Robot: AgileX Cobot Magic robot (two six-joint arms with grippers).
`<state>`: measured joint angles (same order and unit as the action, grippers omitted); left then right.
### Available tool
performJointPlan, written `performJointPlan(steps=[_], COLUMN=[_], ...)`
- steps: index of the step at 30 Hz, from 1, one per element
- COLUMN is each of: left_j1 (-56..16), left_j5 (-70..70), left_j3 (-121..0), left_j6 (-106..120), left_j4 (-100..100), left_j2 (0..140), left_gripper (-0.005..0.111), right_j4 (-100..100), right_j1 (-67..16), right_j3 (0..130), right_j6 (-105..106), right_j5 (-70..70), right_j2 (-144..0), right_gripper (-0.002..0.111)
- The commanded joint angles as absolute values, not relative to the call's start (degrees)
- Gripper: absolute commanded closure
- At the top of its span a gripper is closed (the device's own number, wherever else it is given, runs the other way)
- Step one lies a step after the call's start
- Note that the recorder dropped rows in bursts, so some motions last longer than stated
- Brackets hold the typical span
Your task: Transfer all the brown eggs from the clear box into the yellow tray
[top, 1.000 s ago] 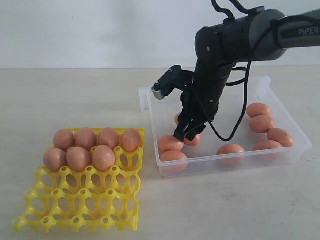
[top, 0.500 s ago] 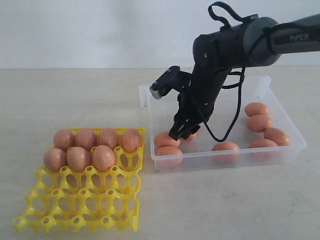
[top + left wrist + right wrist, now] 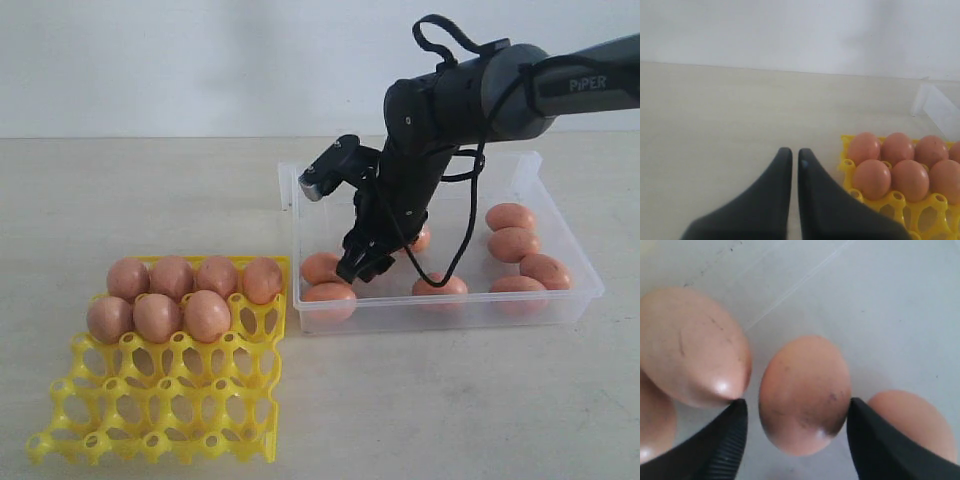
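Matte tan oval egg [image 3: 804, 390] between spread ribbed right end effector [image 3: 796, 406]; left end effector [image 3: 794, 153] closed.

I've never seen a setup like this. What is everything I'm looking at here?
tray: one, yellow, on the table, left of the box
box: one, clear, on the table, to the right
eggs in tray: seven, brown, in the two far rows
eggs in box: at least eight visible, brown, loose on its floor
table: one, pale beige, under everything
wall: one, white, behind the table
right gripper: one, black, down in the box, open with a jaw either side of an egg
left gripper: one, black, shut, over the table beside the tray
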<state>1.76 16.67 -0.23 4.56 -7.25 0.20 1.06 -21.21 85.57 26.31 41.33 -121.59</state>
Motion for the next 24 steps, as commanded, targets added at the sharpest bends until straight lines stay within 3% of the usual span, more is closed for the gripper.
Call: performJointPlan(steps=[1, 19, 24], left_j1=[1.4, 1.4, 1.4], left_j5=[16.3, 16.3, 16.3], left_j3=[0.0, 0.0, 0.0], left_j6=[4.6, 4.6, 4.6], left_j4=[-6.9, -6.9, -6.9], left_j2=[0.0, 0.0, 0.0], left_gripper=[0.103, 0.103, 0.103], right_j4=[1.0, -0.8, -0.9], right_j1=[-21.2, -21.2, -21.2], right_j3=[85.3, 85.3, 85.3], right_j6=[25.8, 22.9, 21.0], right_j5=[41.2, 34.7, 35.5], right_j2=[-121.9, -121.9, -121.9], right_gripper=[0.046, 0.047, 0.066])
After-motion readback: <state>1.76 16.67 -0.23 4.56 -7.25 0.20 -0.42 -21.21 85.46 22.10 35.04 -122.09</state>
